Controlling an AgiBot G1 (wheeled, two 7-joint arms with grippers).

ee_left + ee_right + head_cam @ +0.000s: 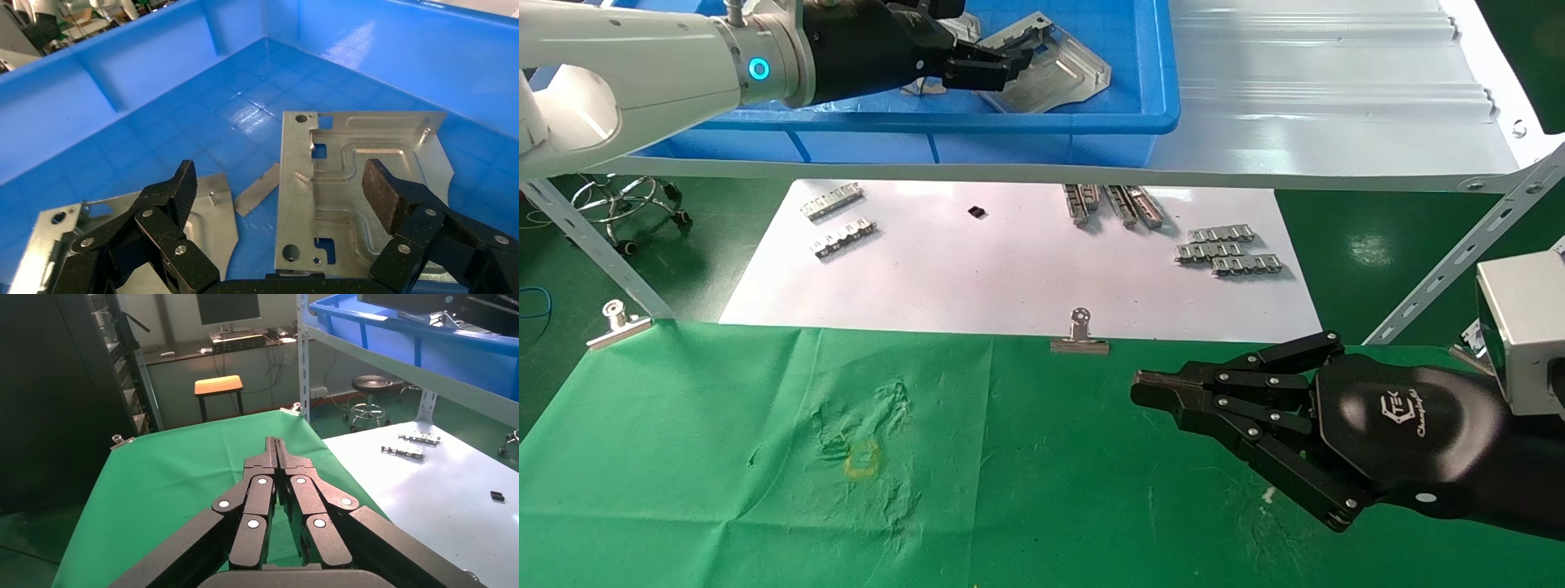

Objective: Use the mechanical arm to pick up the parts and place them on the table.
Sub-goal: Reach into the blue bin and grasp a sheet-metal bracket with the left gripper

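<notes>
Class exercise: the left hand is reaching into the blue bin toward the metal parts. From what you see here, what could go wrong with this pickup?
1. The open left hand straddles a flat part lying on the bin floor; its fingers may slide over the thin sheet instead of gripping an edge.
2. A second part and a small metal scrap lie close by and could be dragged along.
3. The blue bin wall stands between the part and the green table; a low lift might snag on it.
</notes>
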